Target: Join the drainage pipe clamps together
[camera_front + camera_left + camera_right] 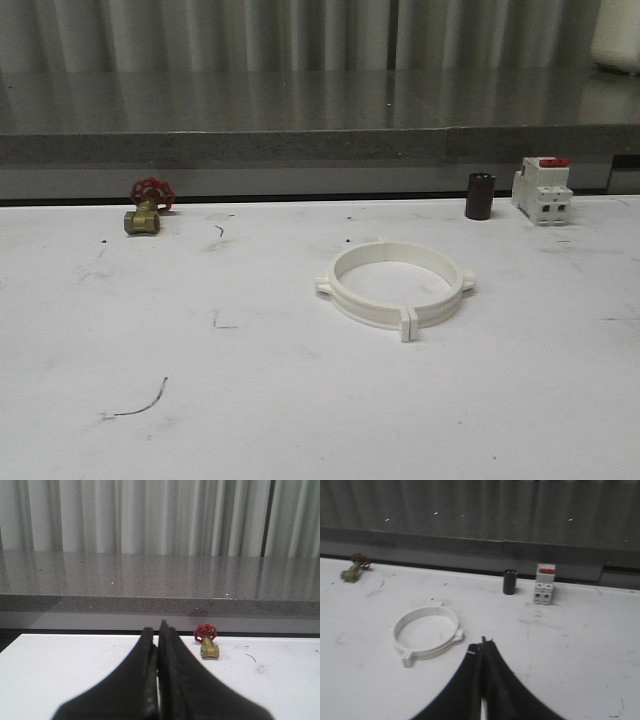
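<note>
The drainage pipe clamps (394, 284) lie flat near the middle of the white table, their two white halves meeting as one closed ring with small tabs at the joints. In the right wrist view the same ring (426, 632) rests on the table a short way beyond and to one side of my right gripper (481, 645), which is shut with nothing between its black fingers. My left gripper (157, 632) is also shut and empty, hovering over bare table well away from the ring.
A brass valve with a red handwheel (147, 206) sits at the back left. A dark cylinder (480, 195) and a white breaker with a red top (542, 189) stand at the back right. A grey stone ledge (320, 130) runs behind the table.
</note>
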Motion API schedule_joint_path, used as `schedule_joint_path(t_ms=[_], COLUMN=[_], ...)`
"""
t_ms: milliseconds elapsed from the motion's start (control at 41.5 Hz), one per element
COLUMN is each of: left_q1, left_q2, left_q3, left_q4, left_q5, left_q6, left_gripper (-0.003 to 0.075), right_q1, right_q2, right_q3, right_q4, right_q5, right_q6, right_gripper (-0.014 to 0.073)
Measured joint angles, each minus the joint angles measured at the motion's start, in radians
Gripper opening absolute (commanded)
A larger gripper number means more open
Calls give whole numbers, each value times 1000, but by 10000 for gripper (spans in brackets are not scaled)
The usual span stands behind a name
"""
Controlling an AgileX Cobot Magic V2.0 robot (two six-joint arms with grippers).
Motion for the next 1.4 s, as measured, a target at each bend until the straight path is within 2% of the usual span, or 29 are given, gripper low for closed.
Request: schedule_joint_path(t_ms=[169, 385, 1397], left_q1=[0, 0, 0], left_q2=[0, 0, 0], left_q3=[0, 0, 0], left_q4=[0, 0, -2], left_q5=[0, -2, -2], left_q6=[0, 2, 2], left_gripper=[-20, -20, -20], right_q1=[-78, -87, -87], right_q2=[-114, -118, -120], right_q3=[191, 303, 304], right_q4=[8, 12, -17], right_q5=[-194, -344, -377], right_q6=[0, 0, 35], right_gripper=[-69, -69, -69])
